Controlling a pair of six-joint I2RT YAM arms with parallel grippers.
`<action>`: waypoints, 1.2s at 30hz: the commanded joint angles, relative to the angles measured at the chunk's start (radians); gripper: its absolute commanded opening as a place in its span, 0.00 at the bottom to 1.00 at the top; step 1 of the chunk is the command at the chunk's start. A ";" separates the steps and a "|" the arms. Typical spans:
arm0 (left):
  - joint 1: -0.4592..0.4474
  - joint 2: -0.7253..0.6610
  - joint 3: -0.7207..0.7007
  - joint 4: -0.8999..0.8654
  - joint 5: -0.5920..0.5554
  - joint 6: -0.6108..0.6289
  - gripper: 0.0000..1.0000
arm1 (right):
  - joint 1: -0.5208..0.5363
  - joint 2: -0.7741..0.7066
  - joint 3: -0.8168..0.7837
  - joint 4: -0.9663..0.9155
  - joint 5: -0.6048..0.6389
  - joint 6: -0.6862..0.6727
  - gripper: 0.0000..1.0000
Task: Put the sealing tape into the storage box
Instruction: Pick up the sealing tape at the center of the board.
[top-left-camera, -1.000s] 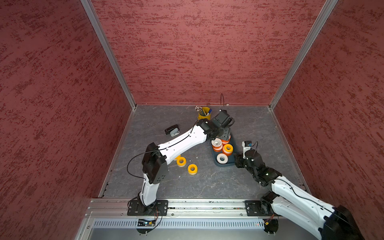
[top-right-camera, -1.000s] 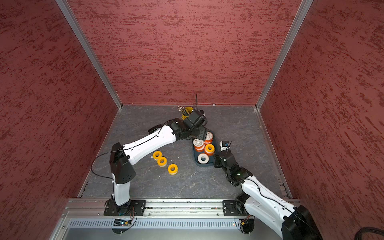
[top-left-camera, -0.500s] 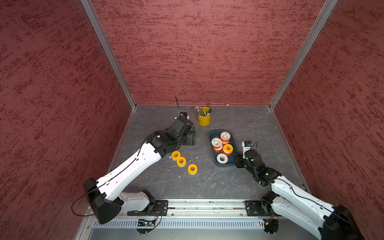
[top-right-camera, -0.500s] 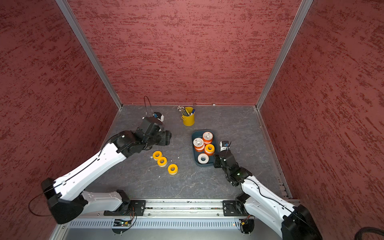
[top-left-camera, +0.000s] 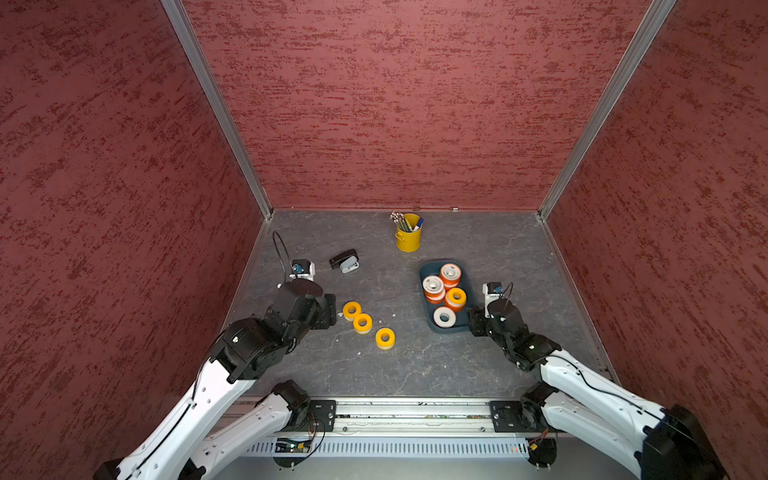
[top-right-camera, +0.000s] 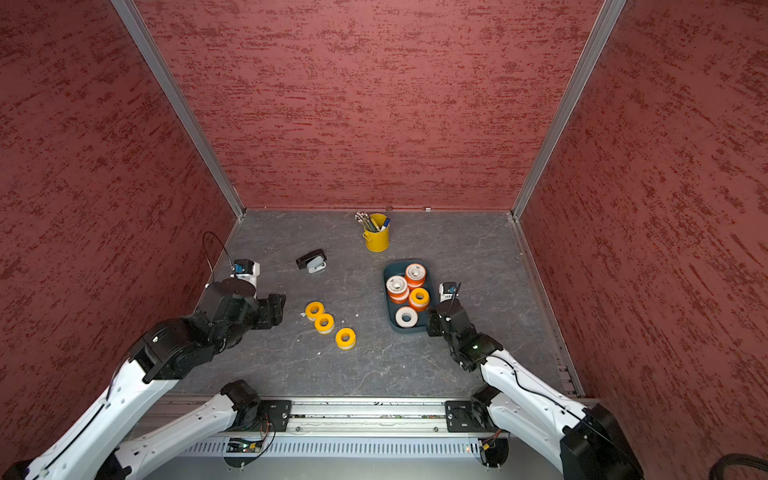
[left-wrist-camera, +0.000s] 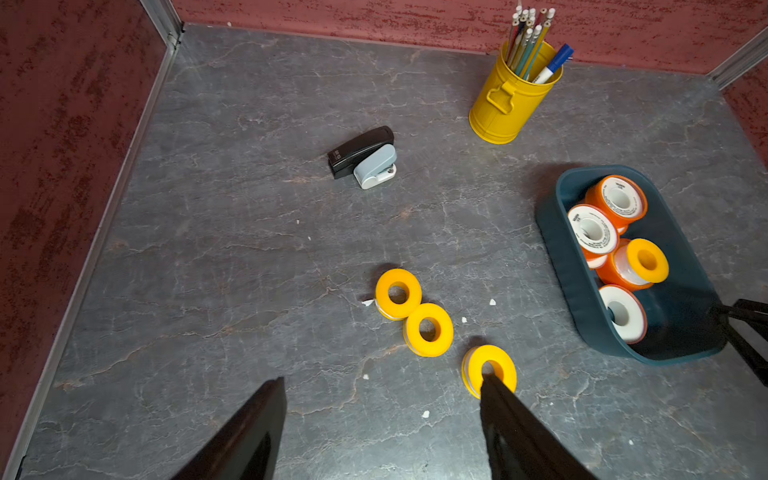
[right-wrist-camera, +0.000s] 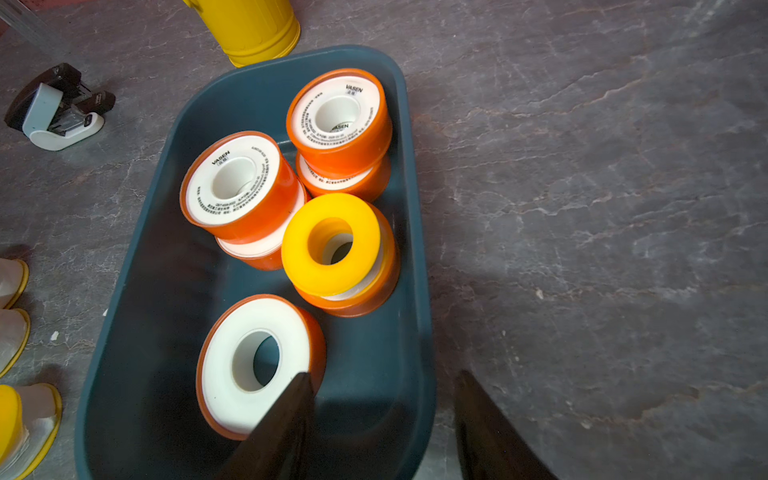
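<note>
The left gripper hung released, its fingers spread wide with nothing between them. It was just beside the left-edge end of a slanting row of three yellow rolls of sealing tape. These lay flat on the desk, near its middle and toward the front edge. The right gripper was parted too and grasped nothing. It stood at the front end of the storage box, one finger over the inside and one outside, with the rim between them and apparently untouched. A plain white-faced orange roll lay flat in the box just beside the inner finger.

Ten rolls showed in all. Three yellow ones lay on the desk and seven were in the box, which sat toward the right edge with its length running front to back. The seven were six orange rolls, four of them stacked in two pairs, and a fourth yellow roll resting on one orange roll. There was one yellow pen bucket near the far edge and one black-and-grey stapler-like tool toward the far left corner.

The desk was grey with a veined, stone-like pattern and a few white flecks. Red textured walls joined by metal strips closed it on three sides.
</note>
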 joint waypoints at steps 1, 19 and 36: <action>0.007 -0.047 -0.048 0.029 -0.010 0.034 0.77 | 0.005 0.000 0.038 0.016 0.009 0.000 0.58; 0.164 -0.064 -0.090 0.094 0.142 0.082 0.79 | 0.135 0.034 0.194 -0.061 -0.029 -0.085 0.62; 0.274 -0.063 -0.082 0.103 0.171 0.104 0.81 | 0.342 0.770 0.845 -0.106 -0.376 -0.237 0.71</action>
